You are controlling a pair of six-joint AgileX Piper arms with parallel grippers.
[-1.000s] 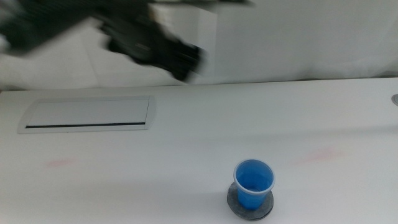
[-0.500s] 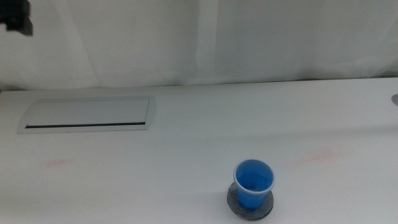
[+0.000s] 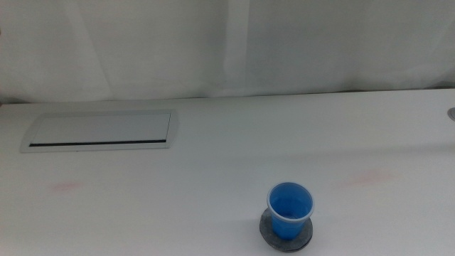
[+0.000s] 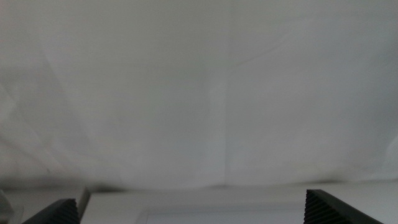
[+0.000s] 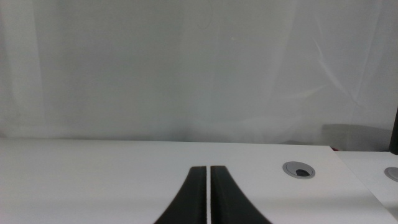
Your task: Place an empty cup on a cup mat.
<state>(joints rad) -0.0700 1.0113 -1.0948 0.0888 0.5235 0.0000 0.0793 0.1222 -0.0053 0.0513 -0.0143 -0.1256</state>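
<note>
Cup [image 3: 290, 208]: upright, centred on cup mat [image 3: 269, 229]; left gripper [image 4: 193, 211] spread wide, right gripper [image 5: 208, 196] pressed together, both best parked clear.

One cup [image 3: 290, 209], one cup mat [image 3: 267, 229], one white slotted panel [image 3: 99, 131] — two end effectors.

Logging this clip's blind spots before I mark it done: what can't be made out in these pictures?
- Middle view: both arms are out of frame.
- Middle view: the cup covers most of the cup mat; the picture's bottom edge lies just below the mat.
- Left wrist view: the left claw shows only two jaw corners, set wide apart.
- Right wrist view: the right claw, jaws nearly together, faces the backdrop; the cup is unseen.
</note>
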